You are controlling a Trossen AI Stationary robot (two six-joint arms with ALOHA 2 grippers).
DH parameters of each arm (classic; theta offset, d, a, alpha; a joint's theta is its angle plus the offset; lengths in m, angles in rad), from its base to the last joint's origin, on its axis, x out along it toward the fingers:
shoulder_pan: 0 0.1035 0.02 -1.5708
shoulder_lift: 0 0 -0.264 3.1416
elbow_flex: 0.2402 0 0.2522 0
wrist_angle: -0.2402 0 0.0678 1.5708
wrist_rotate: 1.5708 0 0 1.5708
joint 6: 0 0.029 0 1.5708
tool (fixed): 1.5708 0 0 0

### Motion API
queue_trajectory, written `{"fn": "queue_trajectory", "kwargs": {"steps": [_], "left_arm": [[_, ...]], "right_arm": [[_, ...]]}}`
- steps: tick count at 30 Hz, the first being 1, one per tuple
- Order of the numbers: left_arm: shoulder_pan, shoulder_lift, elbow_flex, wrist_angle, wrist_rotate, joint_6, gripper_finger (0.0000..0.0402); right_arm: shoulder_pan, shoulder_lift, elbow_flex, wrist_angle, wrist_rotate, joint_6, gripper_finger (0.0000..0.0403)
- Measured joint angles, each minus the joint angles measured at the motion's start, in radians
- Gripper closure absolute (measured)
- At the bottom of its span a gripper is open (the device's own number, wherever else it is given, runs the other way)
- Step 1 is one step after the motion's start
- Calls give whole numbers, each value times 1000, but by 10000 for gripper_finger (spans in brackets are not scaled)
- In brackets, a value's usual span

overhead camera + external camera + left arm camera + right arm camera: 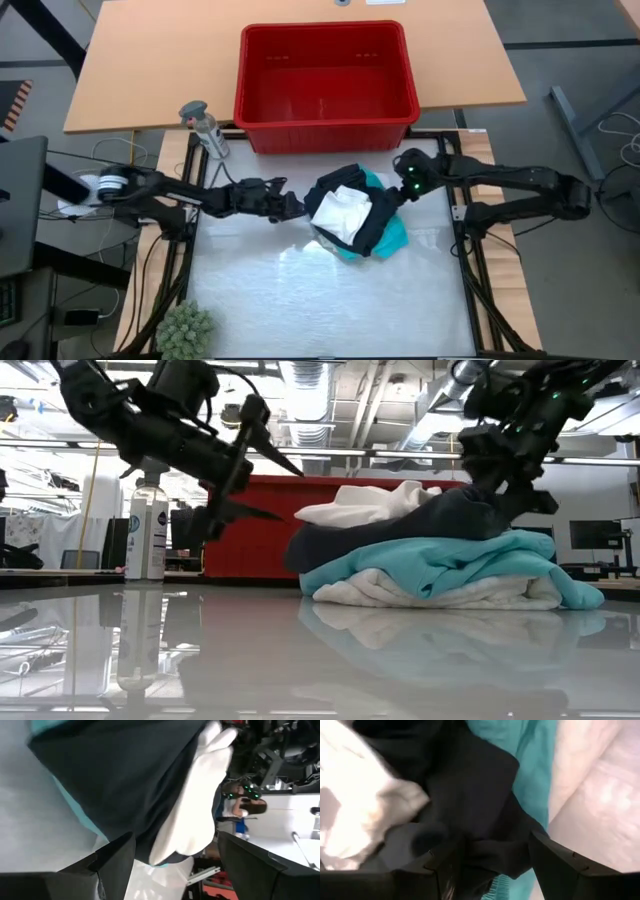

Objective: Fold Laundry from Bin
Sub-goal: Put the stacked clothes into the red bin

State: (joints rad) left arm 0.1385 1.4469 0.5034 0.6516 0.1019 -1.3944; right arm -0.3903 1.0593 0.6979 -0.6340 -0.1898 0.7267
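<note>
Left gripper (291, 207): jaws apart, empty, off the table just beside the pile's left edge. Laundry (352, 215) stacked mid-table before the empty bin (325, 128): white, turquoise, black, pale piece on top. Right gripper (396, 192): jaws apart astride the black fold at the pile's right edge; it is nearer.

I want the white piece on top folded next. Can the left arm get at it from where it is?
Probably yes. The left gripper hangs open just beside the pile, and the white piece lies uncovered on the black clothing. The right gripper at the far side is not in between.
</note>
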Motion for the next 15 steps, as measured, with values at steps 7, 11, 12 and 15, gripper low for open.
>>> {"fn": "queue_trajectory", "kwargs": {"steps": [7, 11, 12, 15], "left_arm": [[-37, 180, 0, 200, 15, -103, 131], [-30, 257, 0, 283, 24, -104, 131], [-27, 270, 0, 284, 25, -111, 131], [-19, 307, 1, 265, 15, -85, 131]], "right_arm": [[3, 169, 0, 3, 0, -28, 156], [4, 250, 1, 21, -28, -43, 146], [4, 268, 1, 33, -40, -44, 143], [4, 307, 1, 61, -81, -46, 135]]}}
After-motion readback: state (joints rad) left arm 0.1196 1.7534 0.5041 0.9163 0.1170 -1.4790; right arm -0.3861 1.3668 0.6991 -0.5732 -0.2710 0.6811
